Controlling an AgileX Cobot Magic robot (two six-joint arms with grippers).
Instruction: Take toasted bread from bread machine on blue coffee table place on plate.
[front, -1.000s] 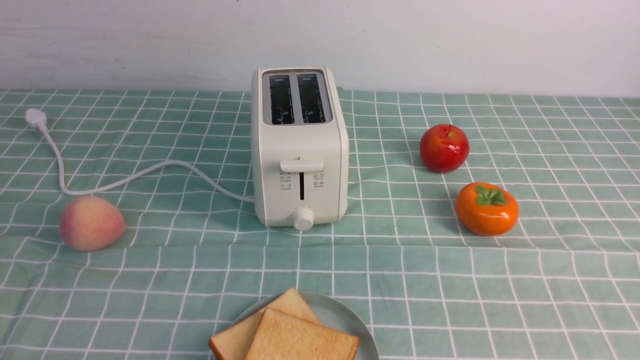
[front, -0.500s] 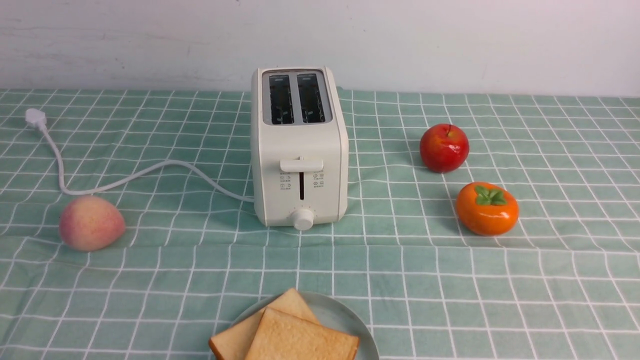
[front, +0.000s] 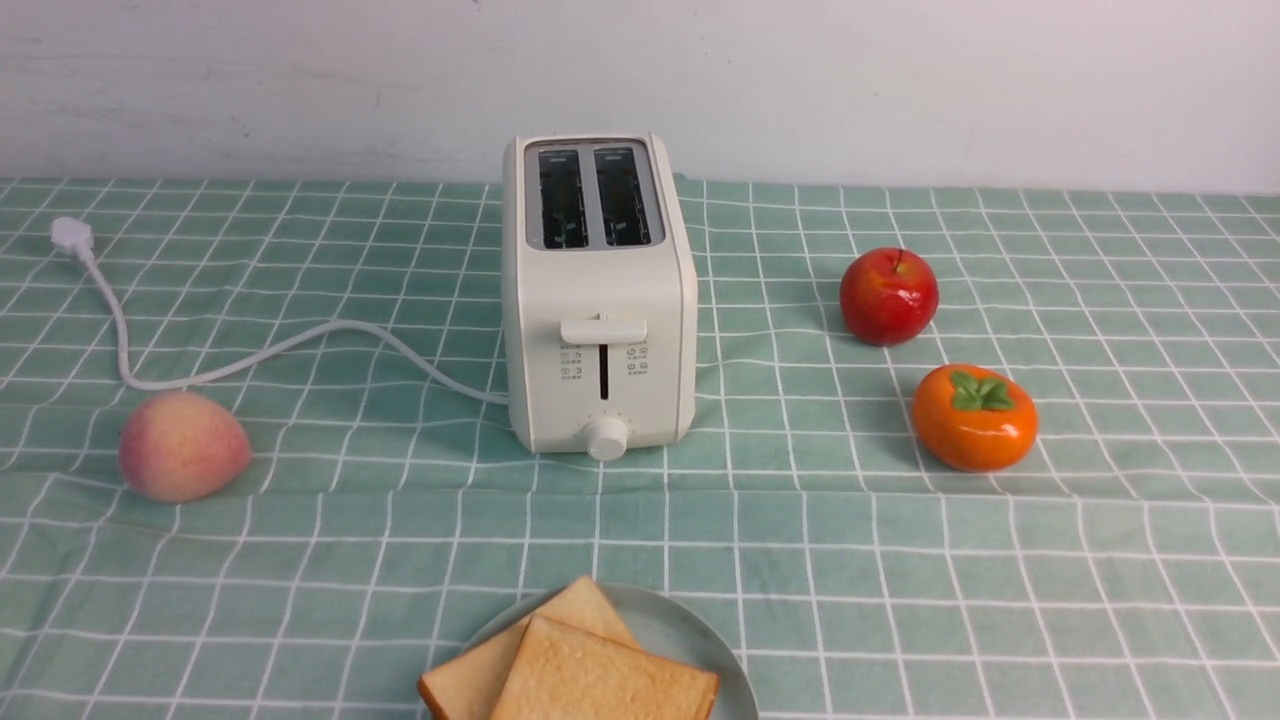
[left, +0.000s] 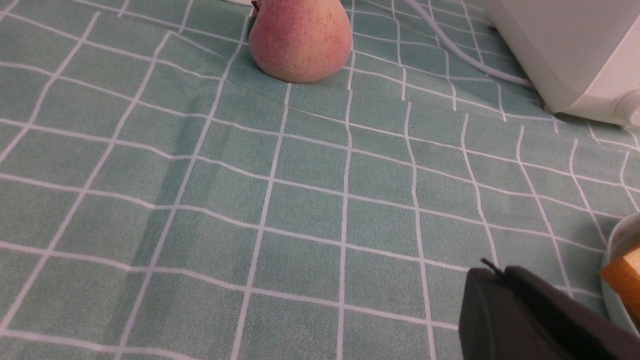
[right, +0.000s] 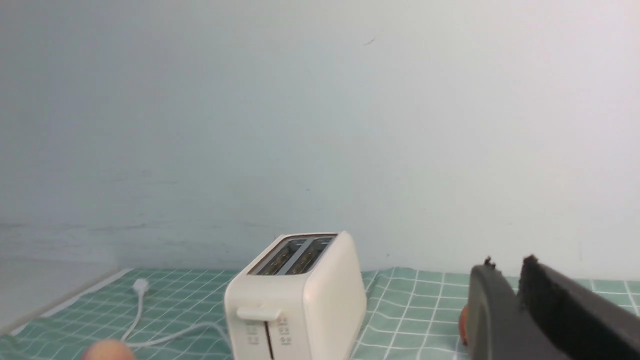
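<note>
Seen from the front, the bread machine (front: 598, 295) stands upright at the middle of the bench (front: 900, 560), both dark slots empty and its lever at the top of its track, while the toasted bread (front: 572, 665), two overlapping slices, lies on the plate (front: 690, 635) at the near edge. A white power cord (front: 270, 350) curls away on the robot's left to a plug (front: 72, 236), near a peach (front: 183, 446); a red apple (front: 888, 296) and an orange persimmon (front: 974, 417) sit well apart from the toaster on the right. Neither arm appears in this view. The left wrist camera shows what the front one misses: the left hand (left: 495, 280), a dark shape low over the green checked cloth with its fingers pressed together, just beside the plate's rim (left: 612, 240) and a corner of toast (left: 622, 272), with the peach (left: 300, 40) and the toaster's base (left: 575, 60) farther off. The right wrist camera looks level across the bench, where the right hand (right: 507, 265) is held high with only a narrow slit between its fingertips, the toaster (right: 297, 295) beyond it and a plain pale wall (right: 320, 110) filling most of the frame.
</note>
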